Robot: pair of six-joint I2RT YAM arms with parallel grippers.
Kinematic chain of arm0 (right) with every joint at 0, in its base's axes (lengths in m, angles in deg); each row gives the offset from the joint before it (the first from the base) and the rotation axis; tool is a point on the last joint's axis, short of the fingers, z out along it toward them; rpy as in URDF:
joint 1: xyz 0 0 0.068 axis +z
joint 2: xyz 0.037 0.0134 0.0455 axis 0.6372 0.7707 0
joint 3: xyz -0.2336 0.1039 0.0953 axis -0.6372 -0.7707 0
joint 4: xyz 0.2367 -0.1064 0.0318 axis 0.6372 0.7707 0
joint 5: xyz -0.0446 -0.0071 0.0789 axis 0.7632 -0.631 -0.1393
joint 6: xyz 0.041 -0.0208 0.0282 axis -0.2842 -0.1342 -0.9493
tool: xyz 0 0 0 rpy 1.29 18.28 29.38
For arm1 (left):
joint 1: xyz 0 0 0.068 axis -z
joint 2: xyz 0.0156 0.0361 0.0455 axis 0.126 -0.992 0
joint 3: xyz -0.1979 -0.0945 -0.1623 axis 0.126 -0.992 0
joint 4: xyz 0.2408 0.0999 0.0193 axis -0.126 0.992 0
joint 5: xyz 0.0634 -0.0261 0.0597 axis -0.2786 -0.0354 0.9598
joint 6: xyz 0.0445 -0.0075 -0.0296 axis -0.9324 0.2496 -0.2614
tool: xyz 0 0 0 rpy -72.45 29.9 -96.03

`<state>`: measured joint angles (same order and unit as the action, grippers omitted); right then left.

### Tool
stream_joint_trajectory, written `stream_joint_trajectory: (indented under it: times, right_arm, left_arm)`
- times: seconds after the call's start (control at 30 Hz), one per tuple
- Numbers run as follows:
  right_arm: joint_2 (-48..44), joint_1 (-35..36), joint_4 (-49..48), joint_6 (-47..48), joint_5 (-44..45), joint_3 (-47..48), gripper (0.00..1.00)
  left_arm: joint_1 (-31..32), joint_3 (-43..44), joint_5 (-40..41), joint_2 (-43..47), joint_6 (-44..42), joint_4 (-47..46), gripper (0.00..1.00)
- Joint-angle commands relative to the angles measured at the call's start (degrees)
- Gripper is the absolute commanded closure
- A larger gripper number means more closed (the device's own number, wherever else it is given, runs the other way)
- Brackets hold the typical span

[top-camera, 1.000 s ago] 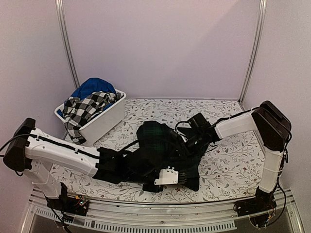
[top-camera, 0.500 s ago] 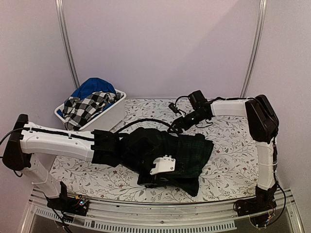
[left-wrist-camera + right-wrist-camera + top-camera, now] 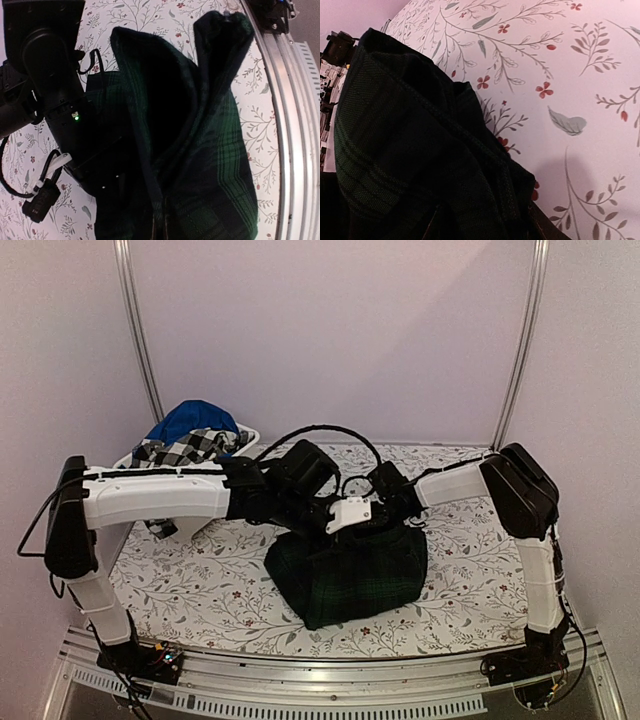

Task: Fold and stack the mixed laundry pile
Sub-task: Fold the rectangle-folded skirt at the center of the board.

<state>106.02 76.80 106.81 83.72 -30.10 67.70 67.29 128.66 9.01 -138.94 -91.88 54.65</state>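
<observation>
The dark green-navy tartan garment point(image 3: 350, 570) lies bunched at the table's middle, its back edge raised. My left gripper point(image 3: 343, 526) reaches in from the left and is shut on a fold of that edge point(image 3: 160, 232). My right gripper point(image 3: 386, 502) meets it from the right, its fingers either side of a thick bunch of the same tartan cloth point(image 3: 410, 150), pressed onto it point(image 3: 485, 231). The rest of the laundry pile, a black-and-white checked shirt point(image 3: 185, 448) and a bright blue garment point(image 3: 190, 420), sits at the back left.
A white tub point(image 3: 250, 432) at the back left holds the checked and blue garments, largely behind my left arm. The floral tablecloth point(image 3: 200, 580) shows around the tartan. A metal rail point(image 3: 330, 680) runs along the near edge. The right arm's black body point(image 3: 50, 90) looms close beside my left wrist.
My left arm swung up and back, carrying the tartan's edge toward the table's rear, so the garment now lies doubled over. My right gripper shifted a little and came down on the bunched cloth.
</observation>
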Motion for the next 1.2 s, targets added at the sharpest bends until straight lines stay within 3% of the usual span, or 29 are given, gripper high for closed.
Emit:
stream_joint_trajectory:
  times: [0.0,0.37,0.5,0.77,0.87,1.0,1.17]
  right_arm:
    - [-0.58,3.65,3.84,-1.56,-0.15,-6.13,0.50]
    - [-3.67,3.00,2.63,-3.98,0.70,-7.04,0.47]
    - [-5.21,0.01,2.61,-5.79,-0.04,-4.41,0.44]
    - [-10.39,-9.69,0.96,-13.02,9.52,-4.60,0.34]
    - [-14.64,-12.94,-1.91,-15.77,8.82,-7.48,0.32]
    - [-20.74,-14.04,-2.31,-15.86,11.84,-9.78,0.26]
    - [-28.98,-14.45,-2.94,-17.77,11.95,-13.93,0.26]
  left_arm:
    - [-3.63,2.82,1.46,-3.59,-3.14,0.17,1.00]
    - [-8.13,-3.06,3.01,-6.27,-3.98,-6.64,1.00]
    - [-8.62,-5.34,4.17,-6.63,-4.48,-9.27,1.00]
    - [-10.20,-7.85,4.55,-9.09,-4.58,-15.37,0.94]
    - [-10.94,-7.40,5.27,-11.55,-4.93,-16.21,0.88]
    - [-12.36,-6.36,7.92,-13.62,-3.25,-17.60,0.72]
    - [-13.59,-7.35,11.86,-7.82,6.76,-21.72,0.55]
